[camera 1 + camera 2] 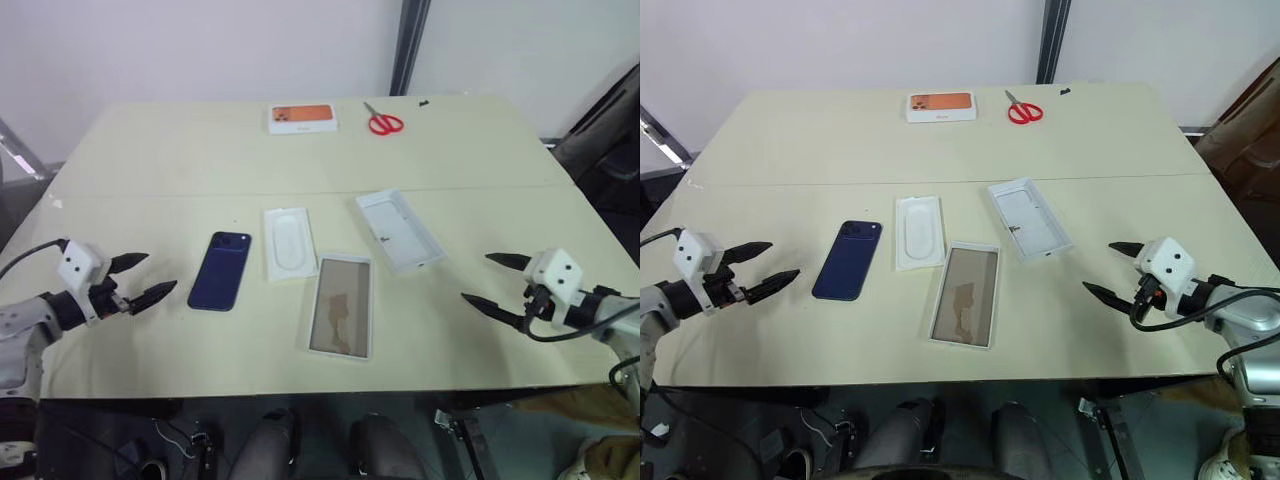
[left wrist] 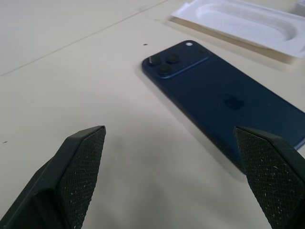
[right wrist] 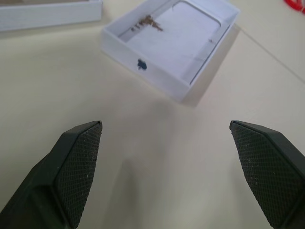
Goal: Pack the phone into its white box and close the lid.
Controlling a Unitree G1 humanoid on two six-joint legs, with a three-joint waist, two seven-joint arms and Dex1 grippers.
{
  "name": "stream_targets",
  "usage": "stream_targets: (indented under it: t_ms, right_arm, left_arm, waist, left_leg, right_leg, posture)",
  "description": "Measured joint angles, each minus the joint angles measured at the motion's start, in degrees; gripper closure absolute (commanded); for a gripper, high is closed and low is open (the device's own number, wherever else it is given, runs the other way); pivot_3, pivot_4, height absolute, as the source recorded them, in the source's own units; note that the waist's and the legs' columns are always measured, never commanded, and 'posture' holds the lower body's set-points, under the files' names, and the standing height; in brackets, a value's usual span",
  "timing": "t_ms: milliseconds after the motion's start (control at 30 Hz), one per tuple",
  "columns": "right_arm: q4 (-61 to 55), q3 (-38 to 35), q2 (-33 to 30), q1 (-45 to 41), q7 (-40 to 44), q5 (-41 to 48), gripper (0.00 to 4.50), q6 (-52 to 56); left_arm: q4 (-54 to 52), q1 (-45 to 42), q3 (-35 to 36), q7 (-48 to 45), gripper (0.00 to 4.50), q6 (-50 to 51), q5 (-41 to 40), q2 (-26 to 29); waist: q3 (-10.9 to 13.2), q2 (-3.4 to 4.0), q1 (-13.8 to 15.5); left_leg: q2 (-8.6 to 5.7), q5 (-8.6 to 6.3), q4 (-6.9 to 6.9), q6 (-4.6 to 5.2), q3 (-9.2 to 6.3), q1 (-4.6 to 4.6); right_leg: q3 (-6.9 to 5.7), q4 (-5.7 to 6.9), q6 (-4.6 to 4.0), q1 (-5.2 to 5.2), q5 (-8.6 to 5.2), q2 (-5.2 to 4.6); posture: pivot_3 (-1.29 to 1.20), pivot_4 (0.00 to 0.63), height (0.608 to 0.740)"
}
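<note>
Both claws gape wide, empty. The left claw [image 1: 140, 280] should straddle the phone [image 1: 219, 270] across its long edges, near the desk's [image 1: 150, 160] left edge.

Even, diffuse light falls from above, leaving the pale worktop [image 1: 200, 170] bright without hard glare. Shadows are soft and short: a faint grey one hugs the near edge of the lid [image 3: 171, 47] in the right wrist view, another lies under the phone [image 2: 224, 105] in the left wrist view. The phone's back carries a dull sheen and its camera lenses read sharply. The close black fingertips [image 2: 78, 167] are slightly soft, though their dotted texture shows. In the head views the worktop's edges bow slightly and the floor below is dim.
</note>
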Motion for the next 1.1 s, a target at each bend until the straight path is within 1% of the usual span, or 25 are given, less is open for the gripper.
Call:
stream_targets:
  t_ms: [767,867,1100]
  right_arm:
    - [0.6,0.7,0.0,-2.3,-0.5,-0.3,0.01,-0.2]
    - [0.6,0.8,0.0,-2.3,-0.6,-0.4,0.01,-0.2]
    - [-0.6,3.0,0.1,-4.3,-1.3,-0.6,0.01,0.7]
  left_arm:
    - [-3.7,-0.4,-0.2,-0.2,0.00,3.6,-0.5,-0.8]
    - [-5.0,-0.7,-0.6,0.8,0.00,6.0,-0.7,-1.2]
    - [-11.5,-2.9,-2.5,4.6,0.00,16.6,-2.5,-2.6]
  waist:
    - [0.0,0.00,0.1]
    - [0.0,0.00,0.1]
    - [0.0,0.00,0.0]
  left_leg:
    - [0.00,0.00,0.02,0.00,0.00,0.00]
    - [0.00,0.00,0.02,0.00,0.00,0.00]
    - [0.00,0.00,0.03,0.00,0.00,-0.01]
  right_leg:
    - [0.00,0.00,0.00,0.01,0.00,0.00]
    - [0.00,0.00,0.00,0.01,0.00,0.00]
    - [0.00,0.01,0.00,0.01,0.00,0.00]
  posture:
    - [0.00,0.150,0.734]
    - [0.00,0.150,0.734]
    - [0.00,0.150,0.734]
